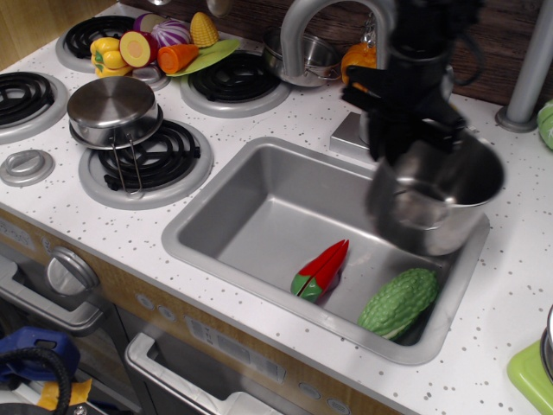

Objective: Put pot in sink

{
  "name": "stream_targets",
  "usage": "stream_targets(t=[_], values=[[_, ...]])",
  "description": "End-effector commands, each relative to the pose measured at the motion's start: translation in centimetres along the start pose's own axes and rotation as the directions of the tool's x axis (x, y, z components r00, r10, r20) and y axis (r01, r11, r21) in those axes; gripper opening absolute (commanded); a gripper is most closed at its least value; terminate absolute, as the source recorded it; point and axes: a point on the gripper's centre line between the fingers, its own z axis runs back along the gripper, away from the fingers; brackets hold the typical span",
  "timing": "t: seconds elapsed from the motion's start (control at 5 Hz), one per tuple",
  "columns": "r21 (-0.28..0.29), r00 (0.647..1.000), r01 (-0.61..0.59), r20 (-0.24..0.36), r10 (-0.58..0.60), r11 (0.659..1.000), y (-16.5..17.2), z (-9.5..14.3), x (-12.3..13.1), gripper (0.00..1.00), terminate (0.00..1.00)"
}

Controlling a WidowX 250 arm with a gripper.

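Toys below: we note a green bumpy gourd and a red pepper lying on the sink floor, below and forward of the gripper.
Pot: the pot hangs tilted under the gripper, above the sink's right end.
Gripper: clamped on the pot's far rim.
Risk: we judge a straight descent could land the pot on the gourd and tip it.
Behind: the tap, close by; a swing could clip it.
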Motion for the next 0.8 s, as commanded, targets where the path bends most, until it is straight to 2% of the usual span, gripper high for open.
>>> stream_targets(t=[0.0,0.2,0.4,0.6], values=[[0.092,0.994,0.074,0.068,-0.08,0.993,3.7,-0.4,-1.9,0.0,0.0],[0.127,0.987,0.1,0.113,-0.115,0.987,4.5,-1.7,-2.1,0.0,0.0],[0.146,0.968,0.103,0.213,-0.133,0.984,3.6,-2.4,-1.2,1.0,0.0],[0.146,0.968,0.103,0.213,-0.133,0.984,3.6,-2.4,-1.2,1.0,0.0]])
